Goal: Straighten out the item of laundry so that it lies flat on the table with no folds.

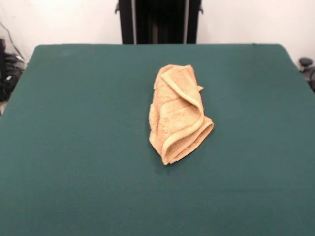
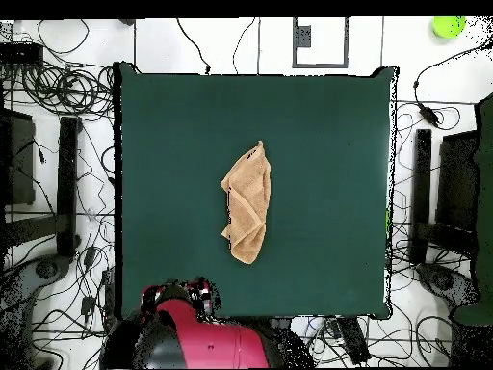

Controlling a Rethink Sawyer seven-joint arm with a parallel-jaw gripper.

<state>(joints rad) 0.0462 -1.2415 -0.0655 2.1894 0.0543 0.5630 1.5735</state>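
The towel [image 1: 178, 114] lay bunched and folded mid-table [image 2: 318, 125], nothing around it. The red arm [image 2: 197, 337] sat pulled back at the table's edge, well apart; I could see its end effector.

Nubby terry towel [image 1: 178, 114] on matt cloth-like table [image 1: 74, 147].

Soft, even light falls from above on the wide dark green cloth-topped table [image 1: 74, 147], with no glare. The crumpled tan-orange terry towel [image 1: 178, 114] casts only a thin shadow at its near edge. Its folds look slightly soft; overhead, detail is coarser [image 2: 247, 201].
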